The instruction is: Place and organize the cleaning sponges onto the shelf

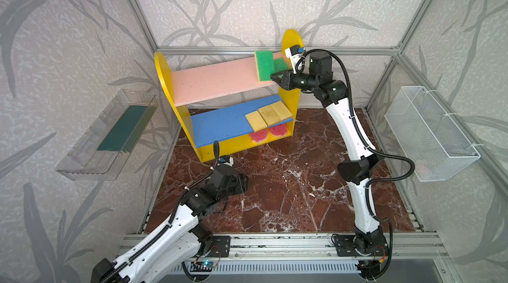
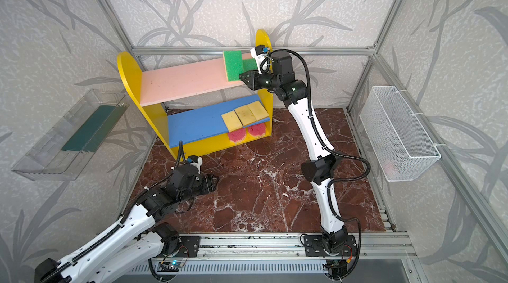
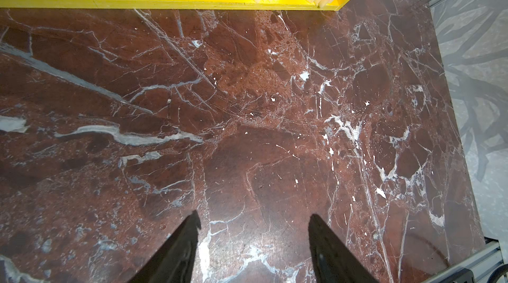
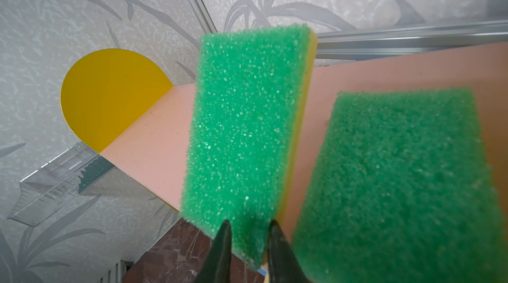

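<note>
**Placing the last green sponge on the pink top board**

My right gripper [image 4: 248, 225] pinches the near end of the green-faced yellow foam sponge [image 4: 244, 119], tilted over the pink top board [image 1: 217, 80] of the yellow-sided shelf [image 1: 288, 97], just beside a second green-faced sponge [image 4: 398, 185] lying flat. Three pale yellow sponges [image 1: 268, 115] line the blue middle board [image 1: 220, 126]; two pink round sponges [image 1: 268, 133] sit on the base. My left gripper [image 3: 253, 229] hangs open, empty, over the table. Next, I judge: lower flat, align, let go.

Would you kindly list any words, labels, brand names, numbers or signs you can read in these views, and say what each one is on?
None: no readable text appears in any view.
The sponges, the shelf, the clear tray and the wire basket bear no lettering.
</note>
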Tool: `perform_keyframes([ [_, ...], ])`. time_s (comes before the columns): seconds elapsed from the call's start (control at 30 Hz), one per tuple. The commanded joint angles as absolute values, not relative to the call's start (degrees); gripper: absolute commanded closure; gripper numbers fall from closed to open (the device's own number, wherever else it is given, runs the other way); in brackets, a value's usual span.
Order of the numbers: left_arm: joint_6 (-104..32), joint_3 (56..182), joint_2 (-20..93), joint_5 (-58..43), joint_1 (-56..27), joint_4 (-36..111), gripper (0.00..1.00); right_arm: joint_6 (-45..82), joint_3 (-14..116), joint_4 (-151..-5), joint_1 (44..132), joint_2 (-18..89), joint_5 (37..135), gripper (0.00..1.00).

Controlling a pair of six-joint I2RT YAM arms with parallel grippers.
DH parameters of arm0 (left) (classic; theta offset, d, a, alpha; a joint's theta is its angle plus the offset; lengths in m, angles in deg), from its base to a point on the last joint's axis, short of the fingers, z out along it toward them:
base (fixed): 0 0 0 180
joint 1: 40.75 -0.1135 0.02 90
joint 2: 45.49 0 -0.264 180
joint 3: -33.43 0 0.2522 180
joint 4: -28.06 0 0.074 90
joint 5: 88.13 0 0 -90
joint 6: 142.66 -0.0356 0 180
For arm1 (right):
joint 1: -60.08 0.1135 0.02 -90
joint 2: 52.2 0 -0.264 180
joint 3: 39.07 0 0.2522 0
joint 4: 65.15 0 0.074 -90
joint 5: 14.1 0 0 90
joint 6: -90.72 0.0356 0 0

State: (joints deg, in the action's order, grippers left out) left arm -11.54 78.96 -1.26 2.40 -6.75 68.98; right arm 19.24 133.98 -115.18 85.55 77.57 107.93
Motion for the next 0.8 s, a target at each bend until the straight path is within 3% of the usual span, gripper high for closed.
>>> perform_keyframes([
  [0.0, -11.7, 78.2, -1.4, 3.1, -7.0, 69.1, 0.35, 18.7, 135.5, -114.5, 85.4, 78.1, 108.6, 0.66],
  [0.77, -11.5, 77.7, -0.5, 2.8, -7.0, 68.3, 0.35, 17.9, 136.0, -111.2, 85.3, 76.4, 109.5, 0.41],
])
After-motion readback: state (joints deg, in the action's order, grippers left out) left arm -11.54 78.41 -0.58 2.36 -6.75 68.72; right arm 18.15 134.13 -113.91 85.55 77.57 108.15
